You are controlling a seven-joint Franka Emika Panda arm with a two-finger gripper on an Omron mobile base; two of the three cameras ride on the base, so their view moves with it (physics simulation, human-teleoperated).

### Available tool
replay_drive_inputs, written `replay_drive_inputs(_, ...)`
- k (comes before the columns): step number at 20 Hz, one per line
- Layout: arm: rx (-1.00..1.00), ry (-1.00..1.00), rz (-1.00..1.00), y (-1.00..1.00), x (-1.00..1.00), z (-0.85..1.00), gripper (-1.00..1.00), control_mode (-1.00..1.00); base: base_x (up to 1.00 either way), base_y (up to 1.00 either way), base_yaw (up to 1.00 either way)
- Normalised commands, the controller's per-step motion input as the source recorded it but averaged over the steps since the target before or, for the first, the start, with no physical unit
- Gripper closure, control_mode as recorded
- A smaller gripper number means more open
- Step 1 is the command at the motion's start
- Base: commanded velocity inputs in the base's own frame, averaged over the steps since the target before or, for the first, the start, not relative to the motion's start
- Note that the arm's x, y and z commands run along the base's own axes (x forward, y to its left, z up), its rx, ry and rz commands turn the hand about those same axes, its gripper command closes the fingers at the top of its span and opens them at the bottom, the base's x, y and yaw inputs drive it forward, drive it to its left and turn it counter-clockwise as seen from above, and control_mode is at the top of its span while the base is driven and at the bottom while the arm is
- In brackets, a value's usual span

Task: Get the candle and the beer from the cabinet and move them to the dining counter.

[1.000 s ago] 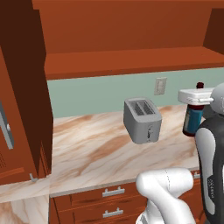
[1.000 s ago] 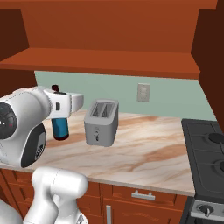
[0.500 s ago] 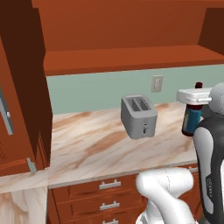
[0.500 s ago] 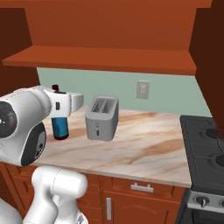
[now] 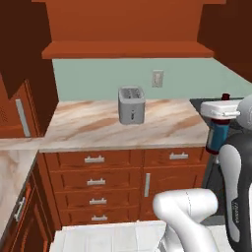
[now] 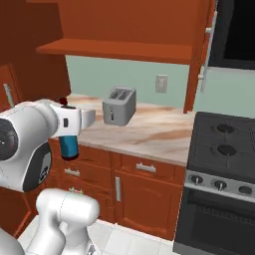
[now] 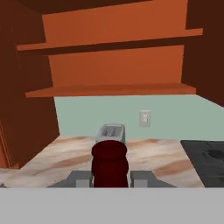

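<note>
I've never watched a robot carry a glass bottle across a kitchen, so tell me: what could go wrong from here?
Three things, I would guess. The gripper holds the beer only near its neck, with the body hanging free, so a jolt might let it slip. The bottle hangs at about counter height, so a swing of the arm could knock it against the counter or the toaster. And the cabinet stands open, where a raised arm might catch its shelf.

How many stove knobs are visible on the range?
3, in a row along the front panel of the stove in the right base view: knobs. More may lie beyond the frame edge.
</note>
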Motion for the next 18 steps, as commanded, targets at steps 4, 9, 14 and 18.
replay_drive_inputs(4,0.00,0.00,0.00,0.00,0.00,0.00,1.00,1.00,-1.00,-0.17,0.80)
replay_drive_inputs(9,0.00,0.00,0.00,0.00,0.00,0.00,1.00,1.00,-0.71,0.00,0.98)
replay_drive_inputs(14,0.00,0.00,0.00,0.00,0.00,0.00,1.00,1.00,-0.42,0.04,1.00)
replay_drive_inputs(18,0.00,0.00,0.00,0.00,0.00,0.00,1.00,1.00,-0.33,0.16,1.00)
